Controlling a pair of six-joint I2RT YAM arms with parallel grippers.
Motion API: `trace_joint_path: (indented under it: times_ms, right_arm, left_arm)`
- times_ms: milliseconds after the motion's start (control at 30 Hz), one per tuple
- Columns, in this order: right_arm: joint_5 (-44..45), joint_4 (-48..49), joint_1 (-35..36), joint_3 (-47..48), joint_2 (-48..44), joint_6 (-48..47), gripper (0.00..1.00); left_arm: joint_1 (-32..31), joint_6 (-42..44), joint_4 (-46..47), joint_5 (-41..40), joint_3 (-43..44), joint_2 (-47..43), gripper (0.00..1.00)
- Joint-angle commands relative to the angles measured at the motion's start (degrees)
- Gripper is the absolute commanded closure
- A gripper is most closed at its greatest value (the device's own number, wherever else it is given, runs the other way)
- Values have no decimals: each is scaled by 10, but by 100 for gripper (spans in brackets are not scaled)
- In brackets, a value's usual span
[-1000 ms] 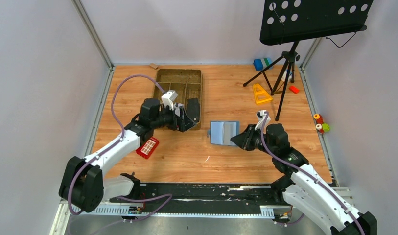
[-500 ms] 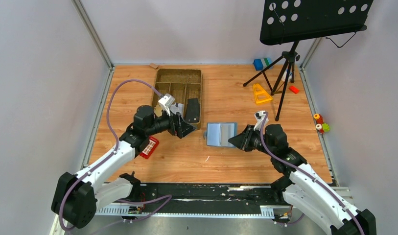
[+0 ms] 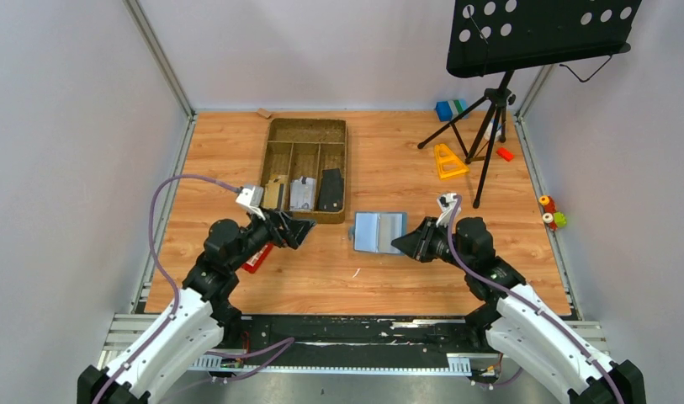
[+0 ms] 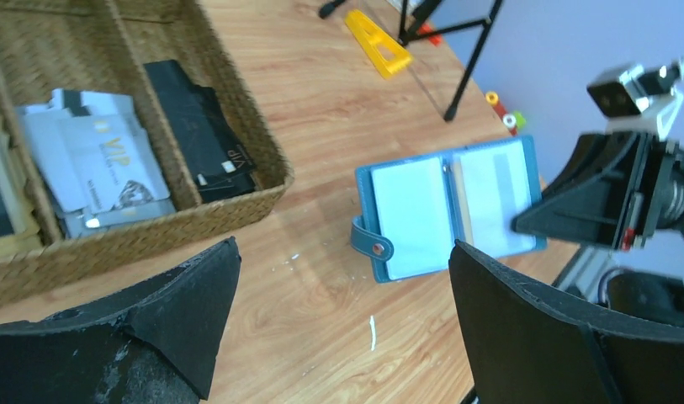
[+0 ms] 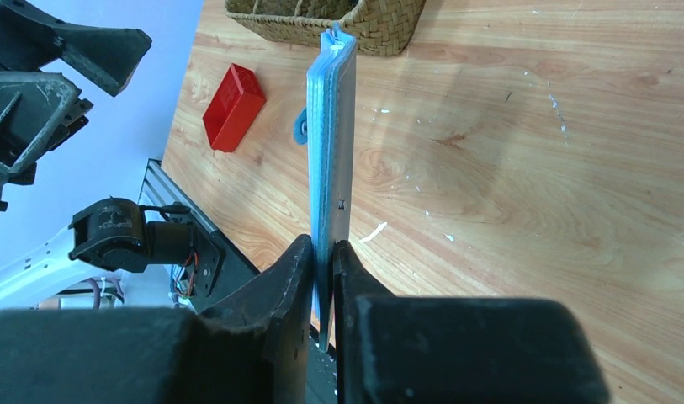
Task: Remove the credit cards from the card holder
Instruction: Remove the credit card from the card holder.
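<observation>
Slate-blue card holder (image 3: 379,231) is open mid-table, right edge pinched in my right claw (image 3: 399,244); that wrist sees it edge-on, the left wrist its pockets. My left claw (image 3: 299,226), wide and empty, has withdrawn nearward from the wicker tray (image 3: 275,143).

A lab test cell: grey panel walls (image 3: 69,126), aluminium framing (image 3: 157,55), wooden tabletop (image 3: 389,286).

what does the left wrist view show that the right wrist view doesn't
Only the left wrist view: cards lying in the woven tray, the yellow triangle, and the card holder's open pale pockets. Only the right wrist view: the red block, with the holder seen edge-on. Both: the card holder pinched at its edge by the right gripper, the tray's corner and the wooden table.
</observation>
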Motion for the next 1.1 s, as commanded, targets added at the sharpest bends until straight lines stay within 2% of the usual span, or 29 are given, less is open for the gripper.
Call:
trace_joint_path:
  times_ms: [0,100,167,300,400,533,833,900,1067]
  right_arm:
    - [-18,76,-1,-13,-14,18,100]
    - [-36,111,-2,-26,-14,28,100]
    - [-48,130,-2,-31,-13,37,100]
    - [-81,174,-2,-40,-13,65,100]
    - [-94,200,-1,-48,-12,90,100]
    - [-121,251,-2,-56,-2,133,100]
    - [-167,310,-2,-65,19,176,100]
    - [-173,324,-2,-69,26,185,100]
    - [-200,319,-2,-58,59,177,100]
  left_arm:
    - [2,-84,-7,-63,-33,-31,0]
    - [2,-128,119,47,-73,4,0]
    - [2,-169,175,84,-84,43,0]
    - [-5,-194,246,140,-86,108,0]
    - [-25,-200,279,146,-84,131,0]
    - [-53,-190,272,127,-74,144,0]
    - [-65,-217,334,129,-83,183,2]
    - [-65,-223,355,133,-84,197,9]
    - [-65,-254,428,147,-85,233,37]
